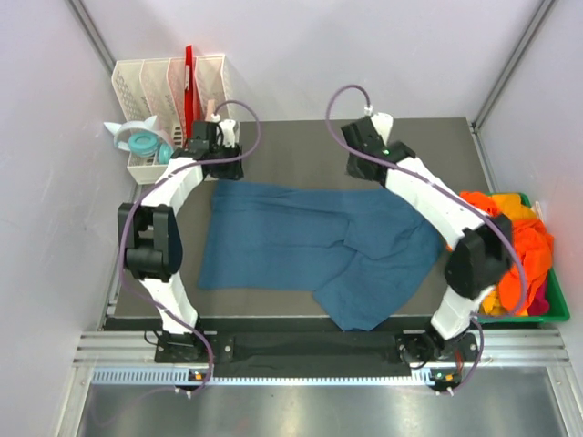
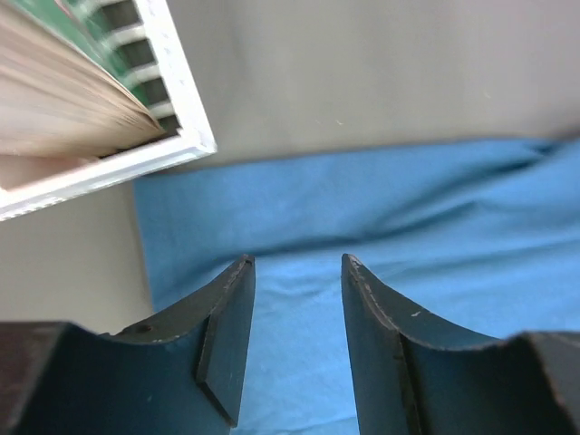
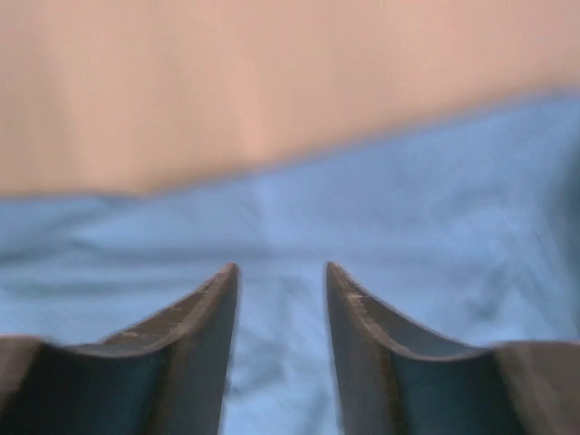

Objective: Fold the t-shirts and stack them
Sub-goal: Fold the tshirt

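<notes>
A large teal-blue t-shirt (image 1: 310, 246) lies spread on the table, partly folded, with one part hanging toward the near edge. My left gripper (image 1: 228, 171) is open just above its far left corner; the left wrist view shows the cloth (image 2: 381, 199) between and under the open gripper (image 2: 297, 263). My right gripper (image 1: 362, 169) is open over the shirt's far edge; the right wrist view shows blurred blue cloth (image 3: 408, 208) below the gripper (image 3: 281, 269). Orange t-shirts (image 1: 524, 241) with yellow and magenta bits are heaped at the right.
A green plastic bin (image 1: 557, 311) holds the orange heap at the table's right edge. A white mesh organizer (image 1: 168, 86) with a red item stands at the far left, close to my left gripper, also in the left wrist view (image 2: 186, 136). Teal-and-white cat-ear headphones sit on its front left.
</notes>
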